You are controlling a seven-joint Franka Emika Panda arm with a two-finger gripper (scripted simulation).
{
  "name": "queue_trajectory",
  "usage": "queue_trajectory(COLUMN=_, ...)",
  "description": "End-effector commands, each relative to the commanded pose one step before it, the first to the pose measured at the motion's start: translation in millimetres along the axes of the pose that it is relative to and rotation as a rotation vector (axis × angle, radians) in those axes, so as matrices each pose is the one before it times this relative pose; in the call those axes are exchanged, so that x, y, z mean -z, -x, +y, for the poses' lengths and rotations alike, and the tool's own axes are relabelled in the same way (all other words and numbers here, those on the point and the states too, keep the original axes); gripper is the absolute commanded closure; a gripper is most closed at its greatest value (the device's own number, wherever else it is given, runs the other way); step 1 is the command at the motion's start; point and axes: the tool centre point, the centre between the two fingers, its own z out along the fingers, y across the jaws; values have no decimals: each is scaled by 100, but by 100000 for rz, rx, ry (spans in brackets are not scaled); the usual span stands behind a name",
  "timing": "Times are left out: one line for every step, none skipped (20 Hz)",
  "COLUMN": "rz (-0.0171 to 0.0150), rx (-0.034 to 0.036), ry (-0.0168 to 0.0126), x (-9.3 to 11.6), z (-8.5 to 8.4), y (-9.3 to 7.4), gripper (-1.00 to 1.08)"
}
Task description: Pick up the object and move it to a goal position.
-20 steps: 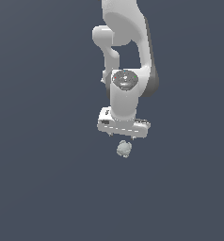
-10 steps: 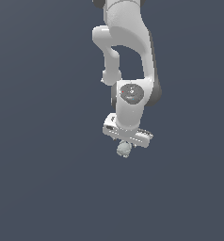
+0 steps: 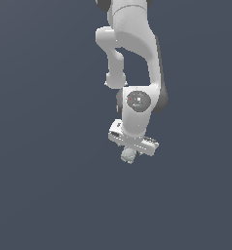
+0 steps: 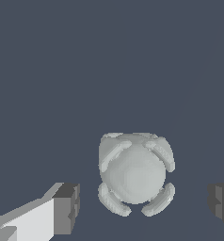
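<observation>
The object (image 3: 128, 155) is a small lumpy pale grey-green blob resting on the dark grey floor. In the wrist view the object (image 4: 135, 173) fills the middle, roundish with raised ridges around it. My white gripper (image 3: 131, 152) hangs straight above it, low over the floor, so the object peeks out just under the hand. The gripper (image 4: 144, 204) is open: one dark-tipped finger (image 4: 67, 207) stands on one side of the object and the other finger (image 4: 220, 203) on the opposite side, neither touching it.
The floor (image 3: 49, 185) is a plain dark grey surface all around. The white arm (image 3: 132, 58) rises from the hand toward the top of the exterior view.
The arm has come down and shifted slightly toward the exterior view's right. The gap between hand and object has closed, and the fingers now flank the object, which has not moved.
</observation>
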Motion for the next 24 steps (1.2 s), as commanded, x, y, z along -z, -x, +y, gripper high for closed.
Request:
queue_trajectory(rz=20, rx=-25, ry=-4, x=-140, z=4, y=-7, gripper=-92)
queue_trajectory(rz=0, rx=0, ry=0, x=-203, z=-8, y=8, gripper=-92)
queue_trajectory(rz=8, rx=-68, ry=5, x=-280, z=28, y=-9, gripper=-92)
queue_trajectory(rz=0, rx=0, ry=0, x=-363, z=-13, y=16, gripper=-92)
queue_trajectory(rz=8, rx=-68, ry=5, x=-438, z=24, y=0, gripper=-92)
queue_trajectory(rz=0, rx=0, ry=0, x=-518, z=-16, y=27, gripper=-92)
queue_trajectory(rz=10, rx=-84, ry=7, x=-589, z=29, y=6, gripper=-92)
queue_trajectory(rz=8, rx=-68, ry=6, x=-606, z=20, y=12, gripper=-92)
queue_trajectory(rz=0, rx=0, ry=0, x=-526, z=-17, y=27, gripper=-92)
queue_trajectory(rz=9, rx=-68, ry=5, x=-438, z=22, y=-3, gripper=-92)
queue_trajectory(rz=0, rx=0, ry=0, x=-356, z=-17, y=8, gripper=-92)
queue_trajectory(rz=6, rx=-48, ry=3, x=-268, z=9, y=-19, gripper=-92)
queue_trajectory(rz=0, rx=0, ry=0, x=-186, z=-20, y=-17, gripper=-92)
queue_trajectory(rz=0, rx=0, ry=0, x=-100, z=-22, y=-30, gripper=-92)
queue_trajectory(rz=0, rx=0, ry=0, x=-23, z=-21, y=-36, gripper=-92)
queue_trajectory(rz=0, rx=0, ry=0, x=6, z=-8, y=-16, gripper=-92)
queue_trajectory(rz=0, rx=0, ry=0, x=0, z=0, y=0, gripper=108)
queue_trajectory(rz=0, rx=0, ry=0, x=0, z=0, y=0, gripper=108)
queue_trajectory(rz=0, rx=0, ry=0, x=0, z=0, y=0, gripper=108)
queue_trajectory(rz=0, rx=0, ry=0, x=0, z=0, y=0, gripper=108)
queue_trajectory(rz=0, rx=0, ry=0, x=0, z=0, y=0, gripper=108)
queue_trajectory(rz=0, rx=0, ry=0, x=0, z=0, y=0, gripper=108)
queue_trajectory(rz=0, rx=0, ry=0, x=0, z=0, y=0, gripper=108)
queue_trajectory(rz=0, rx=0, ry=0, x=0, z=0, y=0, gripper=108)
